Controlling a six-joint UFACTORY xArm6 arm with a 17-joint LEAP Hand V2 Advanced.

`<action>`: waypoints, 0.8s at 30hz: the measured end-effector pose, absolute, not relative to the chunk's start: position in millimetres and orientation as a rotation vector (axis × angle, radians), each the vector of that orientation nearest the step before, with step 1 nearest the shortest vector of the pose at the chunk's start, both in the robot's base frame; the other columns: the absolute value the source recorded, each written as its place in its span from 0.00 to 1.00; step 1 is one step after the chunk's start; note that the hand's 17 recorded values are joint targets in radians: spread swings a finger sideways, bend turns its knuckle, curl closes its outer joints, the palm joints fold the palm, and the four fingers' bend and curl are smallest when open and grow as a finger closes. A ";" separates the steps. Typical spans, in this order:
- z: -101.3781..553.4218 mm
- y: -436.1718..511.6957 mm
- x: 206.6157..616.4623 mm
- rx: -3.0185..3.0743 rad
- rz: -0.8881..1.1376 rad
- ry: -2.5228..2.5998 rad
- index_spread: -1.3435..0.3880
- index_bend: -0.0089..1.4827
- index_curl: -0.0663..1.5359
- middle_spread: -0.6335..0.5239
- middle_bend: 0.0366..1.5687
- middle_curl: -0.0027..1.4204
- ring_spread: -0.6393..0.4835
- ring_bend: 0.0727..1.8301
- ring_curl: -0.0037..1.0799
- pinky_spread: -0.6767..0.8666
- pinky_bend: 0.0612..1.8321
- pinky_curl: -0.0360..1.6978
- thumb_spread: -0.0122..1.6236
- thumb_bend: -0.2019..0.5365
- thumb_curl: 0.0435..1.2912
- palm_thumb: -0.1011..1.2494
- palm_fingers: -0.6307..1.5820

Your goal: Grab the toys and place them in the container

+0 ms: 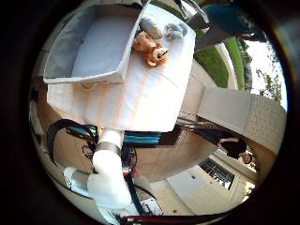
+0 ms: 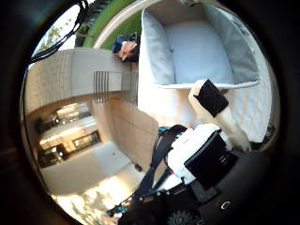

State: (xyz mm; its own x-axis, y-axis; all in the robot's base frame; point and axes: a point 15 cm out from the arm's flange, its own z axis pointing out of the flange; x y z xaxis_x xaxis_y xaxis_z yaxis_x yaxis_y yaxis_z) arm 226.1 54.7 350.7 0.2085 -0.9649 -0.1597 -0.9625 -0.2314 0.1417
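1. A soft grey fabric container (image 1: pixel 93 47), box-shaped with padded walls and a pale flat floor, sits on a white quilted table cover (image 1: pixel 145 98); nothing shows inside it.
2. Just beside the container's wall lie the toys: a plush orange lion (image 1: pixel 150 49) with a fuzzy mane, touching that wall, a smooth pale grey rounded toy (image 1: pixel 151 26), and a fluffy grey plush (image 1: pixel 176 31) next to it.
3. The hand (image 2: pixel 211 136), of white and black blocky parts, is off to the side of the container; one finger (image 2: pixel 211 101) reaches out straight and holds nothing.
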 end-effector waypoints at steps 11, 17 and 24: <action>384.0 25.9 265.9 2.460 -0.208 -1.943 0.68 0.15 0.28 0.58 0.08 0.20 0.83 0.08 0.30 0.72 0.17 0.16 0.79 0.24 0.22 0.63 0.40; 390.0 -95.8 310.3 2.291 -0.192 -2.042 0.68 0.12 0.26 0.57 0.08 0.20 0.82 0.10 0.31 0.72 0.19 0.16 0.78 0.24 0.22 0.59 0.38; 341.9 -198.8 338.6 2.139 -0.391 -2.133 0.70 0.11 0.25 0.58 0.08 0.21 0.82 0.11 0.31 0.71 0.20 0.17 0.77 0.24 0.23 0.58 0.36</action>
State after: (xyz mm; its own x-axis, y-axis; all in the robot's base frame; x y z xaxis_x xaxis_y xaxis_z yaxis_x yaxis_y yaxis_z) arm 338.6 -198.8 341.9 -0.0115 -0.9936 -0.1128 -0.9689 -0.0168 0.2468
